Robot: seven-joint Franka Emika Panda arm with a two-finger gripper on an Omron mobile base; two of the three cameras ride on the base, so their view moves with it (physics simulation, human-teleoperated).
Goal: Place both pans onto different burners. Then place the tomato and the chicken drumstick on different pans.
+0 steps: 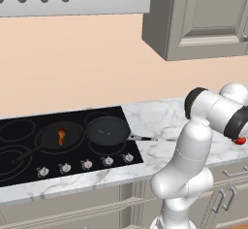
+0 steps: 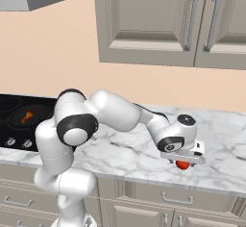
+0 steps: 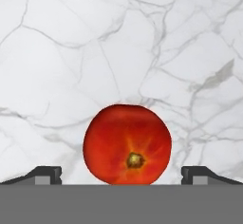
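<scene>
Gripper (image 3: 121,175) wide astride tomato (image 3: 127,144), drumstick (image 1: 61,137) in pan (image 1: 60,138)

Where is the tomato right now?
The tomato sits on the marble counter, right of the cooktop, directly under the open gripper, between its fingers.

There were two pans on the cooktop (image 1: 29,174): the left pan (image 1: 60,137) and the right pan (image 1: 107,130). One chicken drumstick (image 1: 61,136) lay in the left one. One tomato (image 3: 127,144) was on the counter (image 3: 95,52). Five knobs (image 1: 86,164) stood along the near edge.
</scene>
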